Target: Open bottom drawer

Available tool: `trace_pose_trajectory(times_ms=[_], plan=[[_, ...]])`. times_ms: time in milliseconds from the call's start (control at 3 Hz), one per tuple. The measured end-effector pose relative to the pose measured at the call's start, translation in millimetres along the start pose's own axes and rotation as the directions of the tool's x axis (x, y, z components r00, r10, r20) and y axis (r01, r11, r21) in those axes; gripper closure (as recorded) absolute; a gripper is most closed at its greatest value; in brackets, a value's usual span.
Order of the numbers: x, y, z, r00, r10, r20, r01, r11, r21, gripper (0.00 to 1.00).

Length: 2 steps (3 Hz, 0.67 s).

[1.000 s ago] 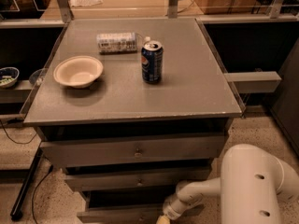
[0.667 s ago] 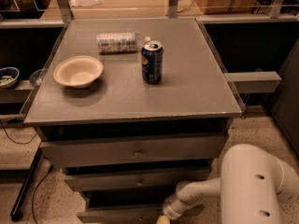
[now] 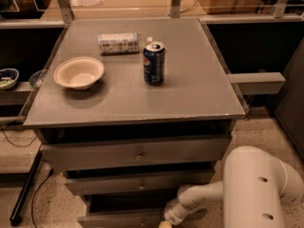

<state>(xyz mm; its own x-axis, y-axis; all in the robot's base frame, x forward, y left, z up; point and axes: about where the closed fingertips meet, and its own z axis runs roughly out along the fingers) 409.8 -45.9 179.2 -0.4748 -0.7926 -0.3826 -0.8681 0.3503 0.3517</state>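
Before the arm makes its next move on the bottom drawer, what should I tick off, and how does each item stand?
1. Gripper at drawer height: ok; the gripper sits at the picture's bottom edge, in front of the bottom drawer.
2. Hold on the drawer: cannot tell; the contact spot is cut off by the frame.
3. Upper fronts out of the way: ok; the top drawer and middle drawer look shut.
4. Tabletop load back from the front edge: ok; the can, bowl and lying bottle sit well in.
5. Pull path free: cannot tell; the floor right before the drawer lies below the frame.
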Motion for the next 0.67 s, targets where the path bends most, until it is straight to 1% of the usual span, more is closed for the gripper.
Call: trace_pose_trajectory(times_ms=[333,667], plan=[[-1.2,-3.3,-0.8,1.000,0.000,0.000,0.000,1.0000,0.000,0.00],[-4.9,-3.4,-32.7,0.992,-0.117,0.051,0.112,0.9896,0.090,0.00]])
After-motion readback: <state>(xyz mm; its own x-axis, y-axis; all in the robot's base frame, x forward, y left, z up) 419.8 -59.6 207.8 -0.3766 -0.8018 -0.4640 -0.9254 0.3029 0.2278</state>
